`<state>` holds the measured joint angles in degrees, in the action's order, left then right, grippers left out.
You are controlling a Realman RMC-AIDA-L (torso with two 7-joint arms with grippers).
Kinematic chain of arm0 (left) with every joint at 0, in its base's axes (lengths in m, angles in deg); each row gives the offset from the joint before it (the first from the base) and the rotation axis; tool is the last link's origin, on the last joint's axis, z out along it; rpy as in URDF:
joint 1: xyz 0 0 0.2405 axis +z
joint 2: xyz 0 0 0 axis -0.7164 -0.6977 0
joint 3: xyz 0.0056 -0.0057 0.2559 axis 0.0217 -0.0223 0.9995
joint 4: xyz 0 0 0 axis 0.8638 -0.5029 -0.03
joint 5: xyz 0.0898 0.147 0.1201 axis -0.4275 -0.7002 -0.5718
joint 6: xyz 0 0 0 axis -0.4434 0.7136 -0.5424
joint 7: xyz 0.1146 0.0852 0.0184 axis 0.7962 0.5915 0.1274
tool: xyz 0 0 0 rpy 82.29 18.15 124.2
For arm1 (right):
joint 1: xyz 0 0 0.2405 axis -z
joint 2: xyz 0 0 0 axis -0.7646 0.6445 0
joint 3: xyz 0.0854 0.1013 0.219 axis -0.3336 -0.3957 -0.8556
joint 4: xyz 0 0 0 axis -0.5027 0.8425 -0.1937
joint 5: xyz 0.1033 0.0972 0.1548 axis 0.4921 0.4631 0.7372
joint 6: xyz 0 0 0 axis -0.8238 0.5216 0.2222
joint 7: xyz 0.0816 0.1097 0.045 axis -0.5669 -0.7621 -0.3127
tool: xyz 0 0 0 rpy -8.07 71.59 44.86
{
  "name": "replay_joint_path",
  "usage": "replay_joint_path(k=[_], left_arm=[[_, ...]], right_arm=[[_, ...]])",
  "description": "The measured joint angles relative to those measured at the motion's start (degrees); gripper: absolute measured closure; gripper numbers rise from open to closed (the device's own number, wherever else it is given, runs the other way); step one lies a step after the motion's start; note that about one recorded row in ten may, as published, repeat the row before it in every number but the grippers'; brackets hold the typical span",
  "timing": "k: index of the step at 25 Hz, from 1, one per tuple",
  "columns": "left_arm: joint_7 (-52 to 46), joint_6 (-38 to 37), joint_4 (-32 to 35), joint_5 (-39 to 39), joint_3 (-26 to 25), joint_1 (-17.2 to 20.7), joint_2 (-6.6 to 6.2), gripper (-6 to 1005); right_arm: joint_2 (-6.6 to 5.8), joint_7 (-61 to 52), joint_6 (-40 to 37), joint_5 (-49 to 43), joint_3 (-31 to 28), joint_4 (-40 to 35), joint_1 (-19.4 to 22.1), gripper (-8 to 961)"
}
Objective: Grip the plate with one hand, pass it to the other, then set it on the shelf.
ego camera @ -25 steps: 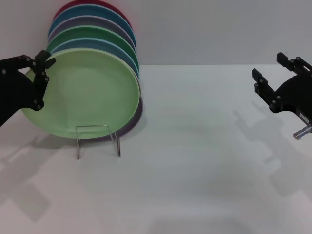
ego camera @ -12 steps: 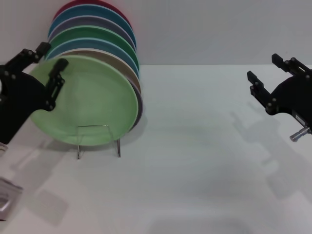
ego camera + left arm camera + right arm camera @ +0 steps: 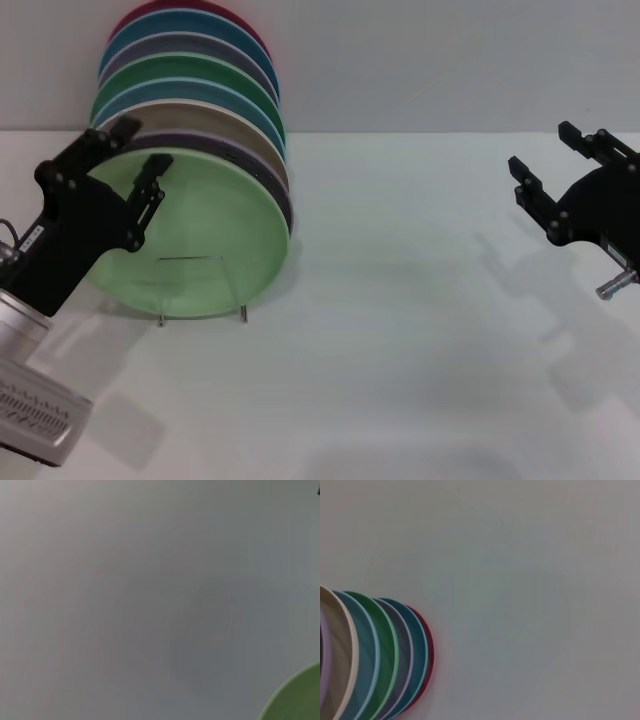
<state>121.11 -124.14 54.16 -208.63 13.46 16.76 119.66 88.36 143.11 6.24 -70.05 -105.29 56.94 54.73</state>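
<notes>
The pale mint-green plate (image 3: 215,240) stands on edge at the front of the plate row, its lower rim in the small wire shelf (image 3: 201,262). My left gripper (image 3: 144,142) is open, its two fingers spread at the plate's upper left rim, in front of its face. Whether a finger touches the plate I cannot tell. A slice of the plate's rim shows in the left wrist view (image 3: 300,700). My right gripper (image 3: 540,148) is open and empty, held above the table far to the right.
Behind the mint plate stand several more plates (image 3: 190,75) on edge: beige, blue, darker green, lilac, teal and dark red. They also show in the right wrist view (image 3: 375,660). The white table (image 3: 400,330) runs to a pale wall.
The plate has come down lower to stand in the shelf. My left gripper has opened off its left rim and moved right and down. The right gripper barely shifted.
</notes>
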Motion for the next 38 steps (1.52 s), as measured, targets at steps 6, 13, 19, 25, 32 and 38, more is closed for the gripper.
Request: replay_joint_path(k=[6, 13, 19, 25, 32, 38], left_arm=[[0.82, 1.03, -1.19, -0.05, 0.08, 1.89, 0.30, 524], [2.80, 1.20, -4.74, -0.11, 0.13, 5.74, 0.45, 452], [3.15, 1.02, -6.10, -0.33, 0.49, 7.80, 0.75, 267], [3.17, 1.27, -7.39, -0.01, -0.02, 9.34, 0.78, 222], [3.18, 1.02, -7.52, 0.07, -0.35, 11.09, 0.77, 200], [3.18, 0.61, -8.36, 0.09, -0.43, 13.36, 0.77, 200]], right_arm=[[0.00, 0.09, 0.00, 0.00, -0.09, -0.27, 0.10, 345], [-0.07, 0.18, -0.01, 0.00, -0.57, -1.53, -0.34, 343], [-0.09, 0.70, 0.00, 0.17, -0.87, -2.46, -0.84, 341], [-0.08, 0.74, -0.06, 0.22, -0.88, -3.25, -1.66, 339], [-0.09, 0.74, -0.06, 0.40, -0.91, -3.62, -1.88, 336], [-0.07, 0.74, -0.04, 0.48, -1.33, -3.91, -1.88, 334]])
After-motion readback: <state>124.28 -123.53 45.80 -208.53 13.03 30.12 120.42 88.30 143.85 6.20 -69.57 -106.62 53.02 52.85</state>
